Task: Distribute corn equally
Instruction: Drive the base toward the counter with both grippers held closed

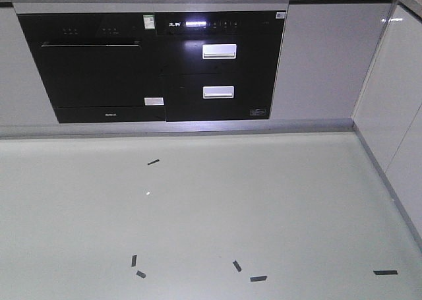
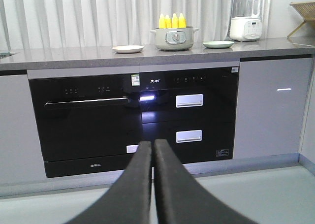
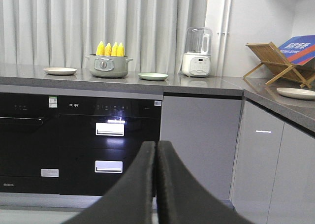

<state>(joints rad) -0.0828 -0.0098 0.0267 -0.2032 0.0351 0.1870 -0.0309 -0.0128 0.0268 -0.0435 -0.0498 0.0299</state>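
4 corn cobs (image 3: 110, 48) stand upright in 1 pot (image 3: 108, 66) toward the counter's (image 3: 197, 83) back edge, flanked by 1 cream plate (image 3: 60, 71) and 1 green plate (image 3: 152, 76). Left claw (image 2: 152, 144) and right claw (image 3: 156, 145) are both clenched, empty.

A kitchen: grey countertop (image 3: 197, 84) over built-in black appliances (image 2: 98, 130), blender (image 3: 198, 51), cooking pot (image 3: 107, 66) (bamboo rack (image 3: 268, 59) in the corner)
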